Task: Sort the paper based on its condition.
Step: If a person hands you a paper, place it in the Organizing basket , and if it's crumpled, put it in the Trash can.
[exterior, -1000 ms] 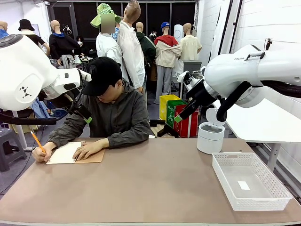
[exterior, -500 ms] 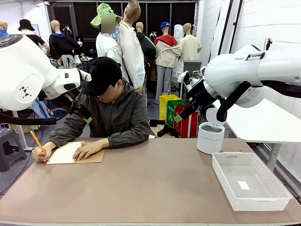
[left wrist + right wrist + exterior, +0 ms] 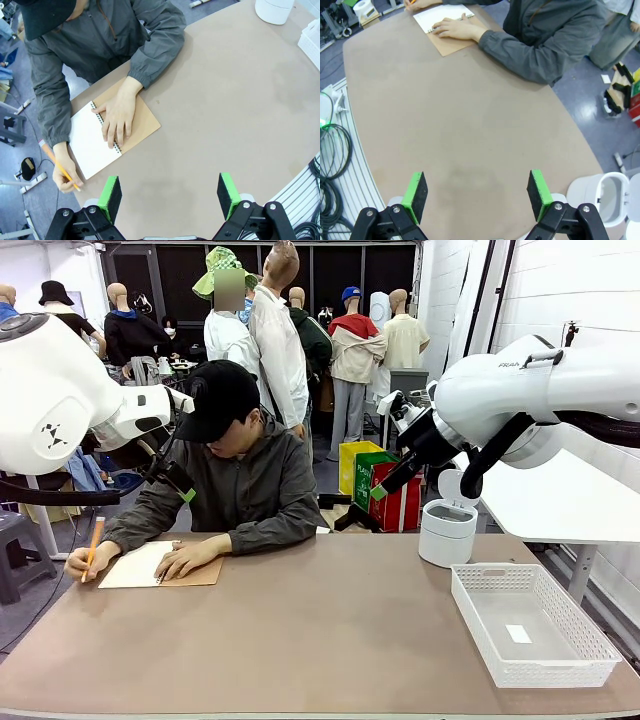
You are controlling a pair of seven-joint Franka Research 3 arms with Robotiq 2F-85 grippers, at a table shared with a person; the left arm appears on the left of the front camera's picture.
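Front view is showing you the sorting not yet begun: the paper [image 3: 135,565] is lying at the far left of the table [image 3: 330,640] under the person's hand [image 3: 190,558], while the left gripper [image 3: 168,189] and right gripper [image 3: 477,191] are hovering wide open, holding nothing.

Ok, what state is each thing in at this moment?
paper: flat, in the open notebook, a hand resting on it.
notebook: open, cover laid flat.
pencil: gripped in the person's other hand.
bin: lid up.
basket: holds a small label.
left gripper: jaws open, empty.
right gripper: jaws open, empty.
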